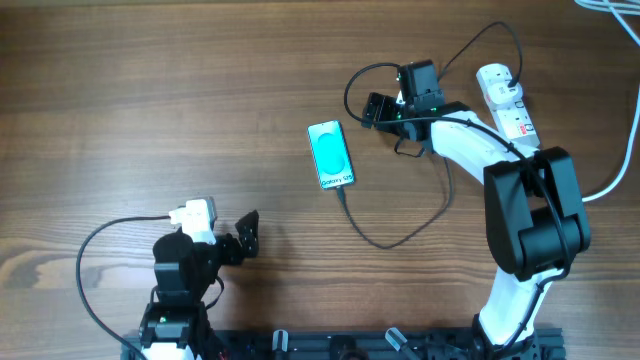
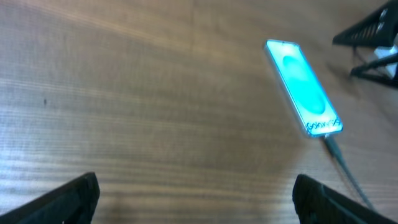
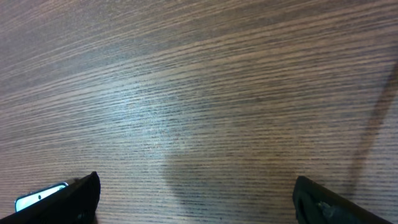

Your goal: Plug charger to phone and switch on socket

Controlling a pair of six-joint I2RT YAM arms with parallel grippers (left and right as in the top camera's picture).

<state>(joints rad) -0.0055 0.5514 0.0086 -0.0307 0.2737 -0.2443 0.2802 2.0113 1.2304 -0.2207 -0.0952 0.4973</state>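
Phone mid-frame on desk, charger meeting its lower end; fingers of left gripper and right gripper spread, empty.

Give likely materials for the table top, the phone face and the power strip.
Table: wood or wood-look laminate, matte; brown streaked grain with only soft glare.
Phone: glossy face, probably glass or plastic; the lit turquoise screen looks smooth and flat.
Power strip: smooth white moulded plastic by the look, with small red marks.
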